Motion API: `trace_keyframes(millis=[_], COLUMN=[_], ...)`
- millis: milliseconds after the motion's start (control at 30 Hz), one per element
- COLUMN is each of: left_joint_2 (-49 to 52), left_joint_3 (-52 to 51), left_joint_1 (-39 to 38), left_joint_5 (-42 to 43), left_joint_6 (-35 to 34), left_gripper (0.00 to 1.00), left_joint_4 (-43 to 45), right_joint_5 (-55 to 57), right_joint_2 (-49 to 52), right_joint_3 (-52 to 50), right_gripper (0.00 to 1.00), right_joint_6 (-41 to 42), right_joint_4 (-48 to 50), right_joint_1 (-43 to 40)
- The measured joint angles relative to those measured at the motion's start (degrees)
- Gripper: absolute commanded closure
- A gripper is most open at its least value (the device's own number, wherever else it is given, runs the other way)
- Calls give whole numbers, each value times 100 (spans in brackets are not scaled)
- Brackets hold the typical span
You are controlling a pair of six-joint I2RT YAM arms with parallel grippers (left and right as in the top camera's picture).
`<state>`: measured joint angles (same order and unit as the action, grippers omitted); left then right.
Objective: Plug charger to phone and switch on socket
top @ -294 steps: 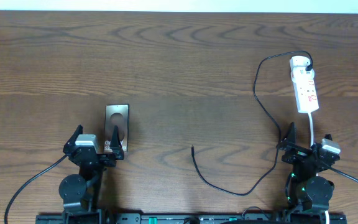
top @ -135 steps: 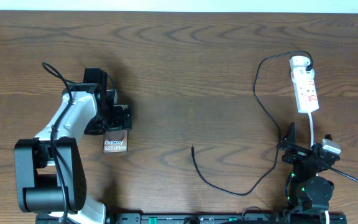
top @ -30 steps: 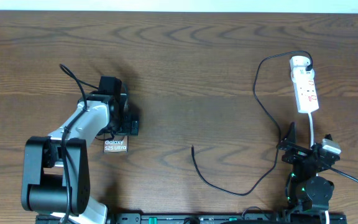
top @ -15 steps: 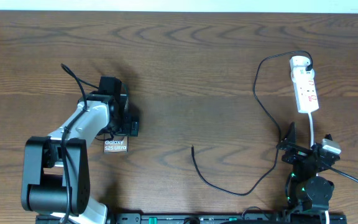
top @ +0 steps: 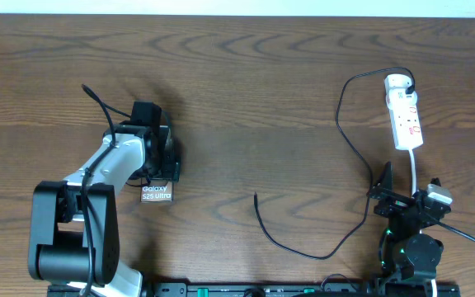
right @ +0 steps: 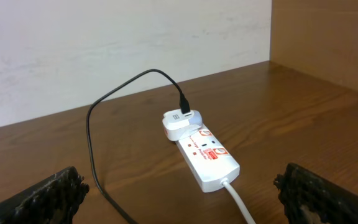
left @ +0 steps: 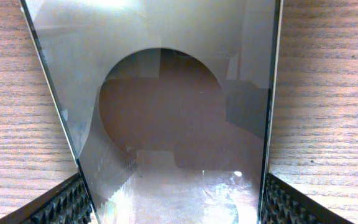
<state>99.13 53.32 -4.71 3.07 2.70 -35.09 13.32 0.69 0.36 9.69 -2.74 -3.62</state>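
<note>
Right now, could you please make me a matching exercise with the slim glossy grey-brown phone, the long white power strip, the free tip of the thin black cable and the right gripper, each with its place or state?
Things:
1. slim glossy grey-brown phone
2. long white power strip
3. thin black cable, its free tip
4. right gripper

Place or state:
A. open, holding nothing
B. loose on the wooden table, near the middle
C. right side, white plug at its far end
D. between the left gripper fingers

Pairs: 1-D, 2-C, 3-B, 4-A.
</note>
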Motion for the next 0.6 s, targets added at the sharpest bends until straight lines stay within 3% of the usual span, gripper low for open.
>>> trace_keyframes(millis=[200, 333, 600], left_joint_2=[-2, -2, -2], left_joint_3=[0, 0, 0], left_joint_1=[0, 0, 0], left_joint_5=[0, -2, 0], left_joint_6=[11, 0, -76], left_gripper=[20, 12, 11], left_joint_4=[0, -2, -11], right_joint_5=[0, 0, 2], right_joint_2=[0, 0, 0], right_joint_3=[0, 0, 0], right_gripper=[1, 1, 1], right_joint_6=[0, 0, 0], right_joint_4=[-2, 0, 0], right_joint_1=[0, 0, 0])
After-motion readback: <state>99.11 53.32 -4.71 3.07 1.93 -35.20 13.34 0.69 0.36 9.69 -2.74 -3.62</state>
